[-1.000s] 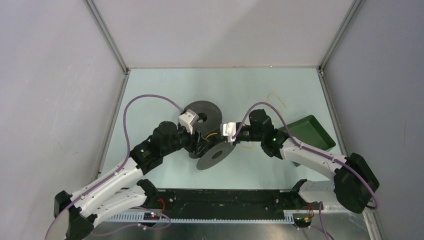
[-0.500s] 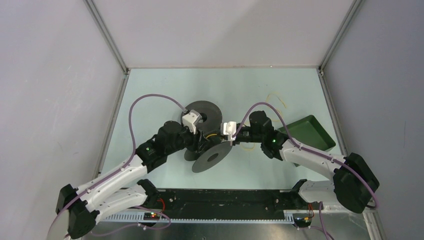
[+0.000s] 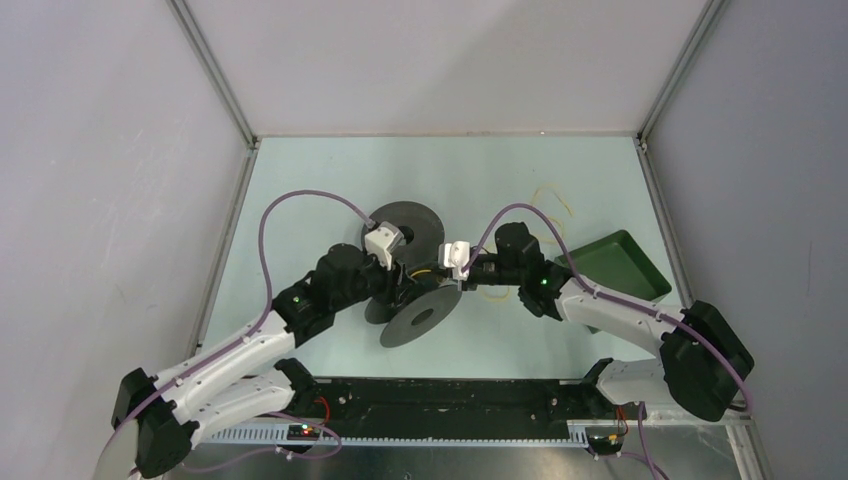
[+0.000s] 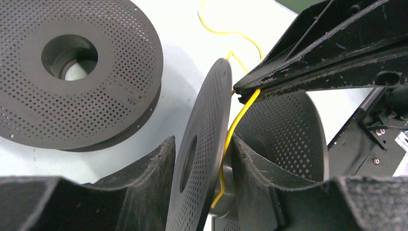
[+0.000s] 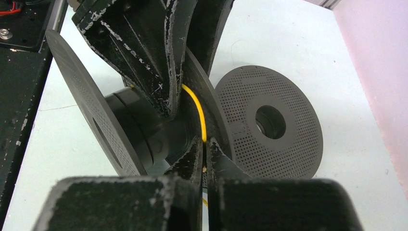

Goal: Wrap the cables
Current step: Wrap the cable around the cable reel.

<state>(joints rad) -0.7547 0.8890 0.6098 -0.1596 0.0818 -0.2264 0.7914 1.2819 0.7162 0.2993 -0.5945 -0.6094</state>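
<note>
A dark grey perforated spool (image 3: 420, 315) stands tilted on edge at the table's middle. My left gripper (image 3: 403, 293) is closing on its near flange (image 4: 199, 159), one finger on each side. The yellow cable (image 4: 236, 118) runs from the spool's hub up between the flanges to my right gripper (image 5: 204, 143). That gripper is shut on the cable (image 5: 196, 107) at its fingertips (image 4: 250, 86), just above the flange rim. More yellow cable (image 3: 497, 293) trails on the table behind the right gripper (image 3: 440, 277).
A second grey spool (image 3: 405, 225) lies flat just behind the left gripper. A green tray (image 3: 615, 265) sits at the right, beside the right arm. A faint yellowish loop (image 3: 553, 200) lies on the table at the back right.
The left arm has drawn the tilted spool slightly toward the near left, and its jaws have narrowed onto the flange. The right gripper followed a little to the left, still pinching the cable.
</note>
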